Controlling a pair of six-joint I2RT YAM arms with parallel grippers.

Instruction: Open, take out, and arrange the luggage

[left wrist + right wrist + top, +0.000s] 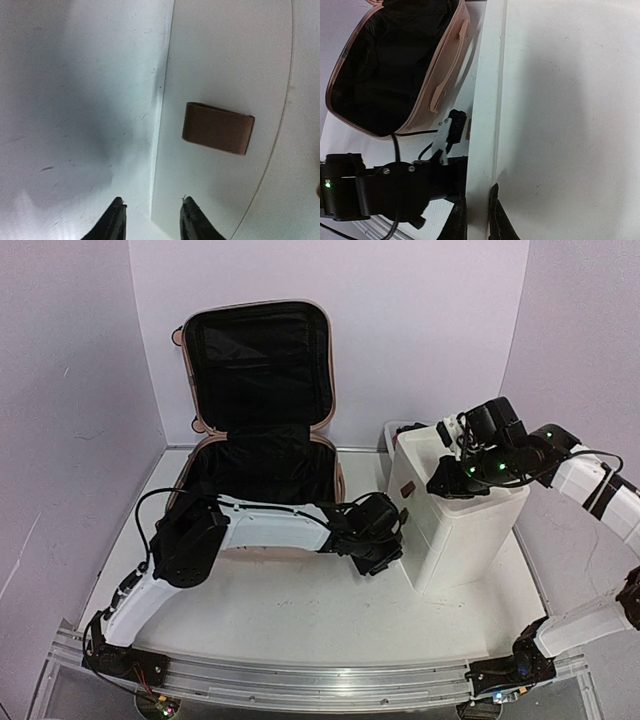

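Note:
The luggage [255, 360] is a pale pink hard-shell case standing open at the back left, lid upright against the wall, black lining showing; it also appears in the right wrist view [385, 70]. My left gripper [385, 540] hovers low beside the left face of the white cabinet [455, 530]. In the left wrist view its jaws [154, 214] stand apart with nothing between them, facing the cabinet's corner and its brown handle [217, 127]. My right gripper [476, 220] is shut on the cabinet's top rim [487, 125], at the top's left edge [440, 485].
A white basket's rim [400, 428] shows behind the cabinet. The cabinet stands close to the luggage's right side, with my left arm [270, 520] lying across the luggage's front edge. A metal rail [300, 680] runs along the table's near edge. Walls close in left, back and right.

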